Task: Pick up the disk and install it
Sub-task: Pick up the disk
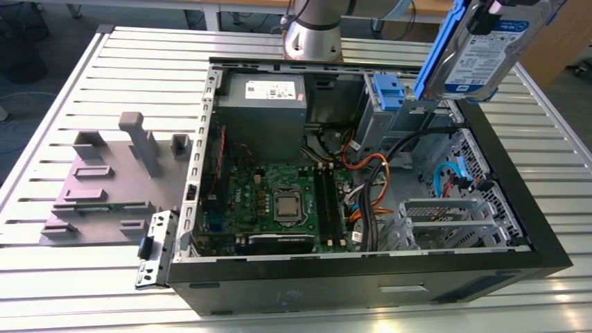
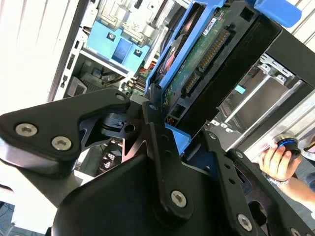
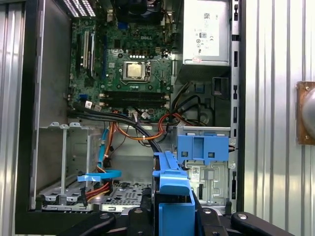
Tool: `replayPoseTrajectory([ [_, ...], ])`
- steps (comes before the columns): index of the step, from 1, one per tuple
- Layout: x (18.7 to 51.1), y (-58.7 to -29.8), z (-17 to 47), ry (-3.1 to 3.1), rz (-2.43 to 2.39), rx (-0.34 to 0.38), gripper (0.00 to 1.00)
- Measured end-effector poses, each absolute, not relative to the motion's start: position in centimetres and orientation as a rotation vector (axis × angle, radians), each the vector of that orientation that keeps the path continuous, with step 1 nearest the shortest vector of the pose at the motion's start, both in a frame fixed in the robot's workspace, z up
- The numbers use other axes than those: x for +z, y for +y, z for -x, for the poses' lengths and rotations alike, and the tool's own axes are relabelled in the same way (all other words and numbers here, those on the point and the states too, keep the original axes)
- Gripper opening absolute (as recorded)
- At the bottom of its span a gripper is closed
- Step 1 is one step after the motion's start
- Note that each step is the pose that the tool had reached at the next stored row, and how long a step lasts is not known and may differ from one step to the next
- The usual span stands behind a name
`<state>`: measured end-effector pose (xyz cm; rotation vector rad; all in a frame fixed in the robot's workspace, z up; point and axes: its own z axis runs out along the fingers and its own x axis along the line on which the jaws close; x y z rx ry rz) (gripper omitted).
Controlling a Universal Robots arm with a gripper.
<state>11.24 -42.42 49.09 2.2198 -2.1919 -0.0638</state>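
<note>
The disk (image 1: 483, 52), a silver drive with a white-and-blue label in a blue plastic carrier, hangs tilted in the air above the back corner of the open computer case (image 1: 370, 274), on the exterior view's right. My gripper (image 2: 177, 129) is shut on it, its black fingers (image 2: 156, 129) clamping the carrier's end. In the second wrist view the disk (image 2: 199, 56) shows its green circuit board and connector. In the first wrist view the carrier's blue edge (image 3: 172, 196) sits between the fingers, just over the grey drive bay with its fixed blue bracket (image 3: 203, 147).
Inside the case lie the motherboard (image 1: 277, 201), the grey power supply (image 1: 263, 94), orange and black cables (image 1: 370, 173) and a metal cage (image 1: 444, 222). A grey fixture (image 1: 111, 180) stands on the slatted table at the exterior view's left. A person's hand (image 2: 278, 160) is near the case.
</note>
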Motion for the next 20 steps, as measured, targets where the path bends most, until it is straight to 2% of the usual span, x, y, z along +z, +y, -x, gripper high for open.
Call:
replayPoseTrajectory([
  [20,49.08,-43.08,-11.24,-2.192,-2.22,-0.064,0.36],
])
